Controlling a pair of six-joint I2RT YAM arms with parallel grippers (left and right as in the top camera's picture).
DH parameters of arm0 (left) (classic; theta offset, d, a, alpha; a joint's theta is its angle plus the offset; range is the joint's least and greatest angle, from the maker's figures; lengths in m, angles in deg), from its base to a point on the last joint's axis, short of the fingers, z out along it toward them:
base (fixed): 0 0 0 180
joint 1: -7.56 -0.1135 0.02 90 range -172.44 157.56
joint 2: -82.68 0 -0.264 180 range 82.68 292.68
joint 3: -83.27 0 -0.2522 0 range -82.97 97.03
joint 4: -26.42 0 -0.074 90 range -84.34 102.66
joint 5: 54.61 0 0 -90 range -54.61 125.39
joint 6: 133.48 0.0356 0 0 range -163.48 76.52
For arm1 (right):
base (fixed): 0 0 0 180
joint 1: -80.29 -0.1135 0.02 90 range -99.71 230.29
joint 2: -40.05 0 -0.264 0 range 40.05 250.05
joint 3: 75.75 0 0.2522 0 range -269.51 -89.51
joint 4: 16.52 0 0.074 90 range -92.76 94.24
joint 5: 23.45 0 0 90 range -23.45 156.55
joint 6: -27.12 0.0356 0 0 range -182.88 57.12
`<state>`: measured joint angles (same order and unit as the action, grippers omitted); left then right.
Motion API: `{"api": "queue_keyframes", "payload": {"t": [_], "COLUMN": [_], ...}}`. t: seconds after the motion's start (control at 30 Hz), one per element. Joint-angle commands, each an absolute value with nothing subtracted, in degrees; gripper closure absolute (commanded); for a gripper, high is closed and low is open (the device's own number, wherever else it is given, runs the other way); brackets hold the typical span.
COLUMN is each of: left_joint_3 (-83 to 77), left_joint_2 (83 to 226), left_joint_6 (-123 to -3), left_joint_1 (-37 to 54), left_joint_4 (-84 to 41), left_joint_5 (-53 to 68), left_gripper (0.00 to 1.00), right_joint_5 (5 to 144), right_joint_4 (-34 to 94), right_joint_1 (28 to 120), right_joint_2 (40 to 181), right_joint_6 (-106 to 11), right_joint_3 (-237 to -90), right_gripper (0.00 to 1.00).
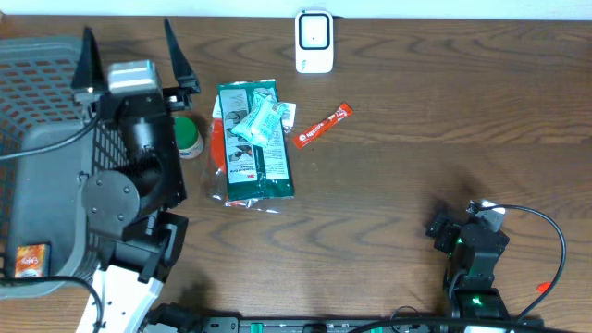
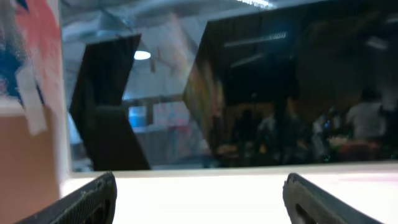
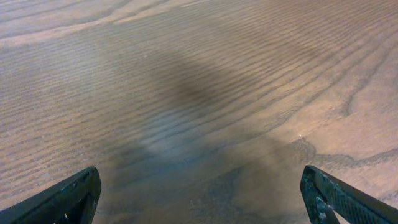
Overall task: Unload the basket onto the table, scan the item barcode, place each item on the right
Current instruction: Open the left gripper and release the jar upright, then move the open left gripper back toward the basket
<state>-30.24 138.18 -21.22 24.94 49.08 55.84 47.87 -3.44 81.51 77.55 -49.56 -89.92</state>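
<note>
We see a dark brown wooden table (image 1: 444, 111) with a pale wall along its far edge. A white scanner (image 1: 314, 42) stands upright at that far edge, near the middle. A grey basket (image 1: 37, 102) sits at the left end of the table, and an orange packet (image 1: 30, 261) lies in its near corner.

The things to scan lie in a loose heap just left of the table's middle, in front of the scanner and a little to its left. The heap is a large green packet (image 1: 264, 171) with a small pale packet (image 1: 259, 120) lying across its top end. A red sachet (image 1: 324, 125) lies slantwise just to the right of the heap, and a round tub with a green lid (image 1: 188, 137) stands just to its left, beside the left arm. Neither arm touches any of these.

The left gripper (image 1: 127, 30) is over the right side of the basket and points toward the far edge. Its two black fingers (image 1: 171, 51) are spread wide and hold nothing. Its wrist camera looks past them at a pale ledge and a blurred, dark, glassy background.

The right gripper (image 3: 199, 180) is at the near right corner of the table, well apart from the heap. Its jaws are spread wide, and only bare wood grain and its own shadow show between them.
</note>
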Motion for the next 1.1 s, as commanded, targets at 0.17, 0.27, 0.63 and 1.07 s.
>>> {"api": "queue_keyframes", "payload": {"t": [0.17, 0.27, 0.63, 1.07], "left_joint_3": [-27.44, -27.44, -27.44, -27.44], "left_joint_2": [138.40, 138.40, 134.71, 117.44], "left_joint_6": [0.79, 5.14, 5.31, -8.19], "left_joint_1": [24.99, 24.99, 22.54, 9.32], "left_joint_4": [45.35, 41.83, 32.30, 8.43], "left_joint_5": [68.62, 71.66, 76.18, 69.32], "left_gripper": [0.15, 0.15, 0.15, 0.15], "right_joint_5": [47.53, 47.53, 47.55, 49.54], "right_joint_4": [-3.62, -3.64, -4.03, -5.56], "right_joint_1": [81.38, 81.38, 81.38, 81.38], "right_joint_2": [77.57, 77.57, 77.57, 77.57], "right_joint_6": [-48.09, -48.11, -48.09, -48.09], "right_joint_3": [-89.83, -89.83, -89.83, -89.83], "right_gripper": [0.01, 0.01, 0.01, 0.01]}}
